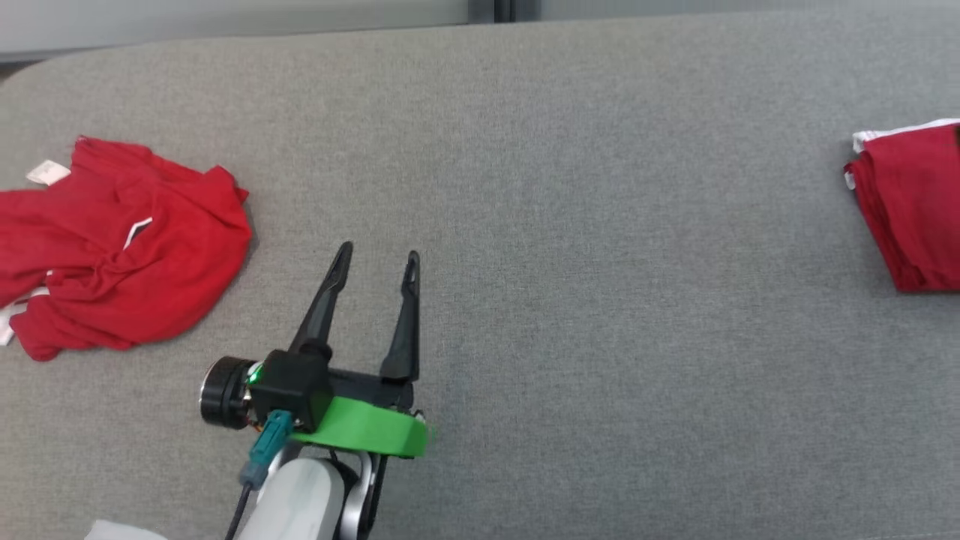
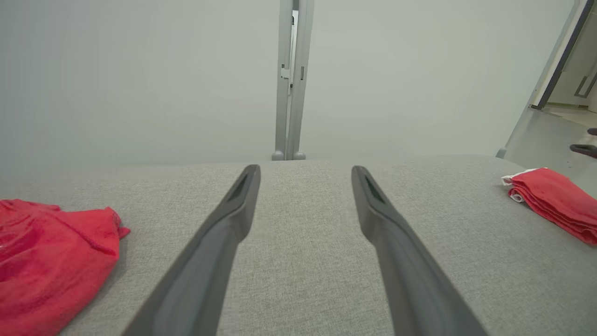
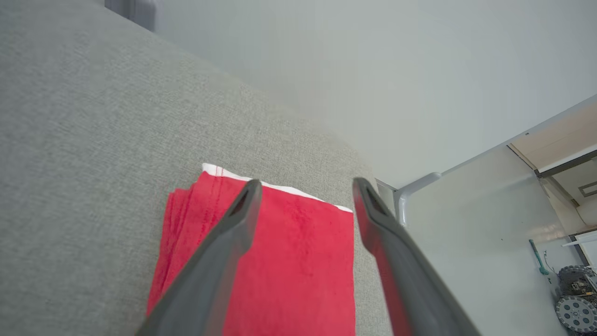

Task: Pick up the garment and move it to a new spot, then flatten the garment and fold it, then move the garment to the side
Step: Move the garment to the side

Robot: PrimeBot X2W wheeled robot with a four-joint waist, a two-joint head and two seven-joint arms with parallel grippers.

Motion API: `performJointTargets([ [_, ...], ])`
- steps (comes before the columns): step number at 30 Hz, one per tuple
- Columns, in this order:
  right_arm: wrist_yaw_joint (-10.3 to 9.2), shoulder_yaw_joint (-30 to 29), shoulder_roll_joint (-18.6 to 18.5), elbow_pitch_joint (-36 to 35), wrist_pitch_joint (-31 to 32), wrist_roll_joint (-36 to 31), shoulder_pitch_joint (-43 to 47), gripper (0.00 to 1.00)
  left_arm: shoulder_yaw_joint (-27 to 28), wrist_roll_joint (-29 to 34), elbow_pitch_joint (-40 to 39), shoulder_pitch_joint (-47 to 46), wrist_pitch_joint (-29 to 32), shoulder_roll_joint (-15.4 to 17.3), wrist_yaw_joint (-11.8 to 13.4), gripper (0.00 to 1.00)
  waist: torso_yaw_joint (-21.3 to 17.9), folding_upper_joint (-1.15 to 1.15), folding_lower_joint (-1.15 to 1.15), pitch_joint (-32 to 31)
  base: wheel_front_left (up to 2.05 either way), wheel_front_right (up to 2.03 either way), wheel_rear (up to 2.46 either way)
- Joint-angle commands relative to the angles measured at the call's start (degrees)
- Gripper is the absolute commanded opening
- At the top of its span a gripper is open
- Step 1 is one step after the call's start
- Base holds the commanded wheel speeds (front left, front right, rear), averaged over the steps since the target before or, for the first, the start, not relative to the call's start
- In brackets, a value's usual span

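Observation:
A folded red garment [image 1: 911, 210] with a white hem lies flat at the table's far right edge, also seen in the left wrist view [image 2: 555, 196]. In the right wrist view my right gripper [image 3: 306, 182] stands open just above this folded garment [image 3: 298, 261], with nothing between its fingers. A second red garment [image 1: 127, 247] lies crumpled at the left, with white trim and a white label showing. My left gripper [image 1: 379, 251] is open over bare table to the right of the crumpled garment [image 2: 46, 261], apart from it, its fingers [image 2: 224, 233] spread wide.
The grey fabric-covered table [image 1: 570, 225] stretches wide between the two garments. Its right edge runs close beside the folded garment [image 3: 368, 289], with floor and a wheeled device [image 3: 576, 308] below. A pale wall and a grey post [image 2: 291, 79] stand behind the far edge.

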Motion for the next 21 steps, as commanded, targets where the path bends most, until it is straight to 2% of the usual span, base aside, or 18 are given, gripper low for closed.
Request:
performJointTargets([
  [1,-0.1,-1.1,1.3,-1.4,-0.4,-0.1,0.7,1.0,1.3,0.4,-0.3,1.7,0.0,0.3,-0.4,1.0,-0.8,0.0,0.0,-6.5,0.0,0.0,0.0],
  [3,-0.09,-4.0,3.7,-5.5,-0.4,0.6,2.4,1.0,3.0,0.9,-0.6,3.2,0.0,0.3,-0.5,1.0,-0.8,0.0,0.0,-8.2,0.0,0.0,0.0],
  [7,-0.1,-13.5,6.8,-15.0,-0.4,1.2,8.4,1.0,5.3,2.1,-0.7,5.8,0.0,0.3,-1.0,1.0,-0.3,0.0,0.0,-11.2,0.0,0.0,0.0],
  [12,-0.08,-27.3,13.5,-28.4,-0.4,-0.8,21.3,1.0,7.3,1.8,-0.7,8.9,0.0,0.3,-1.3,1.0,0.4,0.0,0.0,-13.9,0.0,0.0,0.0],
  [18,-0.08,-36.8,23.2,-42.5,-0.4,-5.1,36.1,1.0,8.9,2.4,-0.4,11.8,0.0,0.3,-1.1,1.0,0.5,0.0,0.0,-15.3,0.0,0.0,0.0],
  [21,-0.08,-39.5,27.7,-48.1,-0.4,-6.7,41.8,1.0,9.2,2.7,-0.6,13.0,0.0,0.3,-1.1,1.0,0.6,0.0,0.0,-15.5,0.0,0.0,0.0],
])
